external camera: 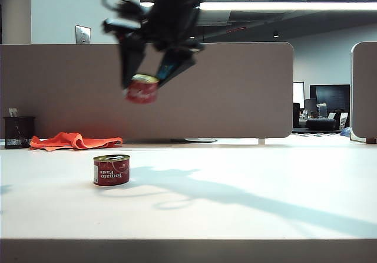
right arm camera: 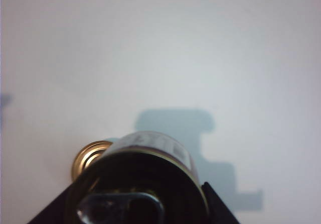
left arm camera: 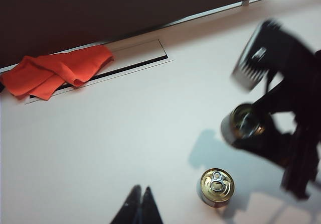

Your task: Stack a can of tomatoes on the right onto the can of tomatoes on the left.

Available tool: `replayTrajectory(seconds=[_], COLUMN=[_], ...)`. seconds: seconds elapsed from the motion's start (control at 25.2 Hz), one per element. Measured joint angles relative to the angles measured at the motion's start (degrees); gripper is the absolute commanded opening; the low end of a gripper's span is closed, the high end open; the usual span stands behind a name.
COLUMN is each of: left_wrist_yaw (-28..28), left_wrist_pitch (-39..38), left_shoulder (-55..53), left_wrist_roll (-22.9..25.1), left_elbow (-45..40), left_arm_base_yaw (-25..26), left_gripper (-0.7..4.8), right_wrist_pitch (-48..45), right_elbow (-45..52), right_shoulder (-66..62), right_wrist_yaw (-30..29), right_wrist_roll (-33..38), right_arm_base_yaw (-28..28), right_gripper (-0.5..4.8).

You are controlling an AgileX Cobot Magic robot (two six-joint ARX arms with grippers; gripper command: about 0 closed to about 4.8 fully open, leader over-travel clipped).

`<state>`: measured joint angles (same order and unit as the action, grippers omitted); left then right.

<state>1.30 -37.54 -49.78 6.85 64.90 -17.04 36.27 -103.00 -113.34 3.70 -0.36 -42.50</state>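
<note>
A red tomato can point(external camera: 111, 170) with a gold pull-tab lid stands upright on the white table, left of centre; the left wrist view shows it as the standing can point(left arm camera: 217, 186). High above it and slightly to the right, my right gripper point(external camera: 145, 79) is shut on a second tomato can point(external camera: 142, 92), tilted in the air. The right wrist view shows this held can point(right arm camera: 150, 158) between the dark fingers point(right arm camera: 218, 209), with the standing can's lid point(right arm camera: 88, 156) peeking out beneath. From the left wrist view the held can point(left arm camera: 244, 122) hangs near the standing one. My left gripper point(left arm camera: 140, 201) hovers shut and empty over bare table.
An orange cloth point(external camera: 73, 140) lies at the back left by a slot in the table point(left arm camera: 135, 63). A black mesh cup point(external camera: 17, 132) stands at the far left. A brown partition wall point(external camera: 235, 92) runs along the back edge.
</note>
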Motion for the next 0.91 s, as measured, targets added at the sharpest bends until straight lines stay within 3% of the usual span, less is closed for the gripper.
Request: replayTrajectory(seconds=[0.36,0.91], left_wrist_yaw=[0.0,0.0], left_wrist_pitch=[-0.9,-1.2], left_shoulder=[0.0,0.0], left_wrist_roll=[0.0,0.0], left_elbow=[0.0,0.0], left_arm_base_yaw=[0.0,0.0], left_gripper=[-0.05,-0.05], right_wrist_pitch=[1.0,0.3], right_elbow=[-2.6,-2.6], right_shoulder=[-6.3,-9.5], right_wrist_yaw=[2.2,0.6], right_wrist_roll=[-4.7,-5.2], right_arm_base_yaw=[-4.8,-4.8], right_gripper=[2.91,2.91])
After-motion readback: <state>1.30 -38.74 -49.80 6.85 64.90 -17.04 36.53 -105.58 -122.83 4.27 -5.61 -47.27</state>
